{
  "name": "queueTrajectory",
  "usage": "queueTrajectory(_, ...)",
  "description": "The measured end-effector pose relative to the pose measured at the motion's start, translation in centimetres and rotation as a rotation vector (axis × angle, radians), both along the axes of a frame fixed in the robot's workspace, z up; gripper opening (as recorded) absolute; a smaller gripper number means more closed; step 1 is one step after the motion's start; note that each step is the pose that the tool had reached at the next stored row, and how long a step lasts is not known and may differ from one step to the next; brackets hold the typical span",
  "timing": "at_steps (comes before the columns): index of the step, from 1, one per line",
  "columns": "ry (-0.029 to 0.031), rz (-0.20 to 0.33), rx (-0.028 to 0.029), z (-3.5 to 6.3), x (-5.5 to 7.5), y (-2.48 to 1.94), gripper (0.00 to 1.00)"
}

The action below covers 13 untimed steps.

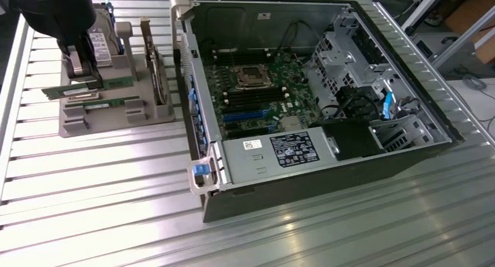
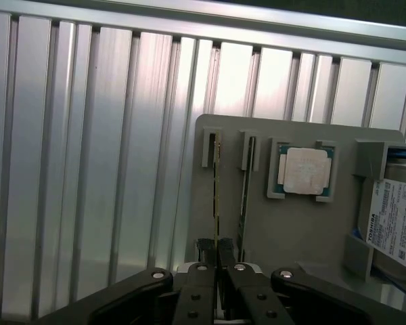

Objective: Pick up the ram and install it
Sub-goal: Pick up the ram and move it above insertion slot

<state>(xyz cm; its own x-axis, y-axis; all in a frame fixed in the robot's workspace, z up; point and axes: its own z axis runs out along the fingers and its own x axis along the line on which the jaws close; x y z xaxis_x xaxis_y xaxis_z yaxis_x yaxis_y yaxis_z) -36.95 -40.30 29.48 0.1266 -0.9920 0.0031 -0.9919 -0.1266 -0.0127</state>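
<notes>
Black arm (image 1: 46, 12) coming in from the exterior view's upper left, wrist turned straight down, gripper (image 1: 85, 83) low, dark fingers (image 2: 206, 254) drawn nearly together, jaws pinched on the thin edge of the ram (image 2: 216, 186), black linkage bars splayed to either side

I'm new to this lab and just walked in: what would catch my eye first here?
The open computer case dominates the middle of the exterior view, its motherboard bare. To the exterior view's left, the black gripper is shut on one ram at a grey holder that also carries a second stick, a square silver processor and a hard drive.
</notes>
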Motion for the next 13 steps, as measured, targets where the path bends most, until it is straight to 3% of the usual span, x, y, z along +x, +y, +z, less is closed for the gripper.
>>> queueTrajectory(9,0.0001,0.0,0.0034,0.16,0.0,0.0,0.13)
queueTrajectory(13,0.0,0.0,0.0074,0.24,0.0,0.0,0.13)
